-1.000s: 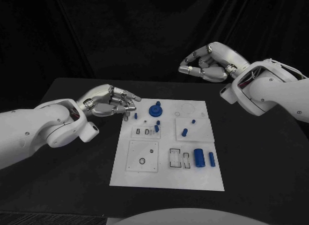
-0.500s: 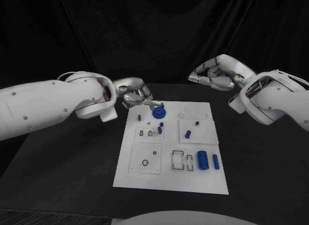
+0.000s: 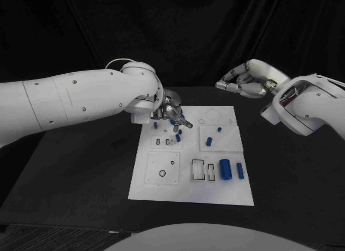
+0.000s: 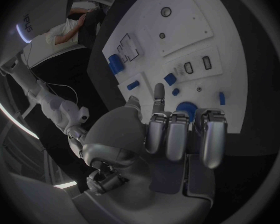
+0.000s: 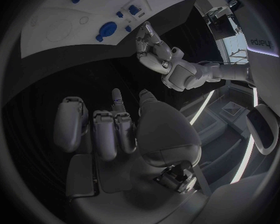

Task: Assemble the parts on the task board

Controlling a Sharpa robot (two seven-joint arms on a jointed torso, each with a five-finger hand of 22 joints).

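Head view: the left hand [image 3: 171, 112] is hanging over the far end of the task board [image 3: 191, 193], its silver fingers close together and pointing down at the board's far left corner area. Nothing is sitting between those fingers, so the hand is holding nothing. From the left wrist view, the same hand [image 4: 171, 134] is reaching with fingers close together above a round blue part [image 4: 187, 109], which is lying just beyond the fingertips; whether a fingertip is touching that part cannot be told.

Off the board's far right corner, the right hand [image 3: 244, 82] is hovering above the black table [image 3: 82, 172], well apart from the board. Its fingers are curling inward toward the palm with nothing in them. In the right wrist view this hand [image 5: 109, 127] is showing the same curled posture.

Moving outward across the board, several small blue parts are lying on it. A short blue peg [image 3: 208, 141] is sitting on the raised square tile on the right, and another small peg [image 3: 177, 138] is sitting near the board's middle line. Closer to the robot, a thick blue cylinder [image 3: 225, 169] is lying beside a thinner blue rod [image 3: 240, 171], the two side by side and just apart, near the board's right edge.
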